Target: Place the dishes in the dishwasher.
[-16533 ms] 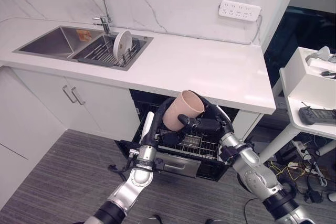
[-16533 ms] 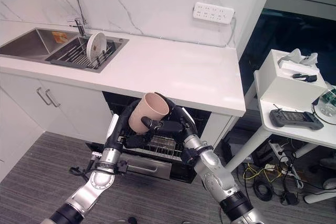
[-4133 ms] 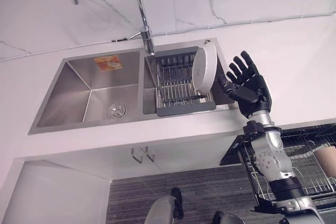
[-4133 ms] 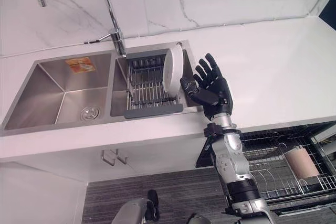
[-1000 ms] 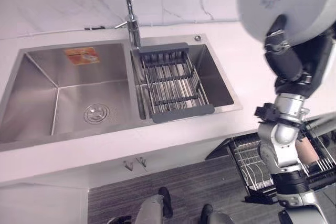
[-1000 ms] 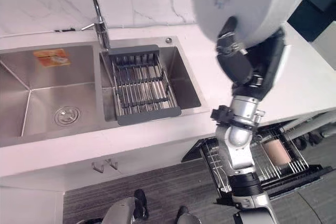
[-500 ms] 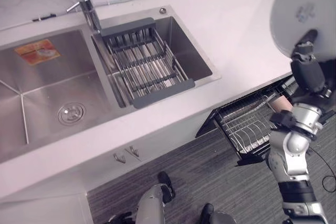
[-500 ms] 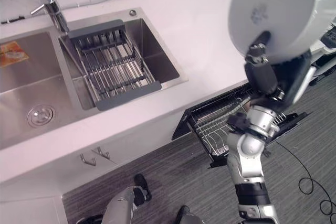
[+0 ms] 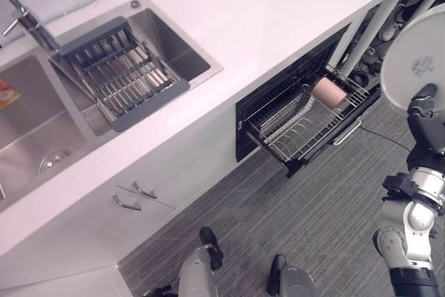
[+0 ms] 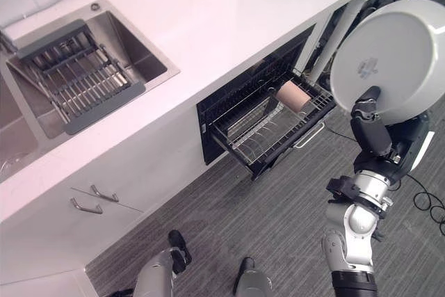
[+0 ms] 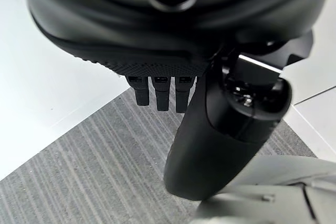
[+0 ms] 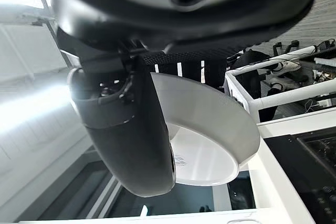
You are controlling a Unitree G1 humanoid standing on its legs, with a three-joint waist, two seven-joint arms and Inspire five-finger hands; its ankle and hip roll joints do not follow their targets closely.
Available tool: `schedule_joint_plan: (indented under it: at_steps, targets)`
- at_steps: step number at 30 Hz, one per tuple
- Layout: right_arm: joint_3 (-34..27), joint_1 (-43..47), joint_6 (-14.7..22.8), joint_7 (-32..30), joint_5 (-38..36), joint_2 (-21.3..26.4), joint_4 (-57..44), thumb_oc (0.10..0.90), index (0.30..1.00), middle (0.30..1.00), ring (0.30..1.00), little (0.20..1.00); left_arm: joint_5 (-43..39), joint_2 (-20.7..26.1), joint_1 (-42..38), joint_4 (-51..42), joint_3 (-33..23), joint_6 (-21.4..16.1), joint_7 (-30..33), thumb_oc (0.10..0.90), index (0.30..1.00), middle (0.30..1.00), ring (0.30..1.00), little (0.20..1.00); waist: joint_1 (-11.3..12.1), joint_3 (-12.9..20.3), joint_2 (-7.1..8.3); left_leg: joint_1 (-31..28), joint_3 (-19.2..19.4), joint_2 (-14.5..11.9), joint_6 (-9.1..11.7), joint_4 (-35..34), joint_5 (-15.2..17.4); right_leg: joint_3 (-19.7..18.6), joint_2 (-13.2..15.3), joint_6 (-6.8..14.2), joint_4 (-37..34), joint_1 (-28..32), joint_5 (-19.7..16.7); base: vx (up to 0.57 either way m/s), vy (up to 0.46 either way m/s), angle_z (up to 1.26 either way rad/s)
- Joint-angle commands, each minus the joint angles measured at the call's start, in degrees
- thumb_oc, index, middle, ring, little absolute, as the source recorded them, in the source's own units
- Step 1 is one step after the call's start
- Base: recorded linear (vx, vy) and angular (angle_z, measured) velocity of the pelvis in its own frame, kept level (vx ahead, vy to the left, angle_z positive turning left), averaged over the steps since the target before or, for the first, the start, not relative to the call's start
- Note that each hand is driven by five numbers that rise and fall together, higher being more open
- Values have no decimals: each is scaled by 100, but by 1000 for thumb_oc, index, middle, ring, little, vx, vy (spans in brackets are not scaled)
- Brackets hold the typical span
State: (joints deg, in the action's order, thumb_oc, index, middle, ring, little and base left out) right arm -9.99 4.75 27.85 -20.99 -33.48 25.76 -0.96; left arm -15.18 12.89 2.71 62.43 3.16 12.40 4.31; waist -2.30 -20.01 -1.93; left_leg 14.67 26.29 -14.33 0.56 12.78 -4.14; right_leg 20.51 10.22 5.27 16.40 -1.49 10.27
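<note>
The right hand (image 10: pixel 375 137) grips a white plate (image 10: pixel 393 53), thumb across its underside, raised over the floor (image 10: pixel 278 220) right of the open dishwasher (image 10: pixel 261 119), whose pulled-out rack (image 9: pixel 306 123) holds a cup (image 9: pixel 328 92); the left hand (image 11: pixel 173 51) hangs with fingers spread, empty.

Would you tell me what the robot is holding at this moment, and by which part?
The right hand pinches a round white plate at its lower rim, thumb on the underside.
</note>
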Motion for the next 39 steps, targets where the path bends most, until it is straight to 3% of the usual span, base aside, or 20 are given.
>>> schedule_joint_plan:
  at_steps: [1, 8, 16, 20, 23, 28, 36, 39]
  targets:
    - [-440, 557, 322, 334, 332, 531, -333, 400, 300, 300, 300, 300, -73, 93, -114, -35, 101, -72, -81, 800, 900, 900, 900, 900, -17, 247, 11, -266, -190, -494, 500, 441, 655, 162, 52, -190, 78, 133, 316, 17, -1, 12]
    - [-400, 448, -129, 979, 251, 760, 166, 400, 300, 300, 300, 300, 57, 186, -121, -135, 114, 81, -168, 800, 900, 900, 900, 900, -58, 231, -122, -332, -332, -382, 530, 441, 705, 248, 100, -216, 149, 67, 291, 30, 14, 10]
    - [-192, 982, -520, 1155, 194, 1051, 688, 400, 300, 300, 300, 300, 49, 393, -435, -148, 268, 372, -198, 800, 900, 900, 900, 900, 37, 66, -178, -196, -558, -189, 513, 441, 742, 215, 178, -152, 295, -181, 247, 26, 9, 9]
    - [-66, 1387, -586, 1101, 118, 1183, 1000, 400, 300, 300, 300, 300, -49, 479, -651, -102, 349, 395, -174, 800, 900, 900, 900, 900, 126, -110, -207, -41, -692, -75, 481, 441, 732, 152, 211, -136, 464, -356, 288, 13, 0, 5]
    - [4, 1840, -706, 724, 217, 1369, 1230, 400, 300, 300, 300, 300, -233, 577, -940, -149, 480, 508, -34, 800, 900, 900, 900, 900, 197, -424, -279, 288, -771, 71, 421, 441, 634, 25, 212, -152, 823, -717, 387, -53, -4, 8]
    - [74, 2213, -608, 424, 466, 1550, 1746, 400, 300, 300, 300, 300, -285, 632, -1028, -147, 523, 535, -27, 800, 900, 900, 900, 900, 281, -621, -327, 471, -791, 130, 414, 441, 577, -9, 198, -123, 854, -839, 376, -9, 13, 6]
    - [290, 2941, -595, 309, 416, 1984, 2720, 400, 300, 300, 300, 300, -459, 640, -1266, -97, 690, 454, 81, 800, 900, 900, 900, 900, 491, -868, -316, 793, -993, 215, 379, 441, 474, -48, 120, -178, 1027, -1024, 455, 11, -17, 4]
    - [403, 3222, -698, -13, 469, 2202, 2967, 400, 300, 300, 300, 300, -447, 686, -1320, -157, 745, 451, 98, 800, 900, 900, 900, 900, 602, -967, -302, 902, -1053, 243, 374, 441, 418, -21, 126, -179, 1073, -1073, 454, 6, -39, 9]
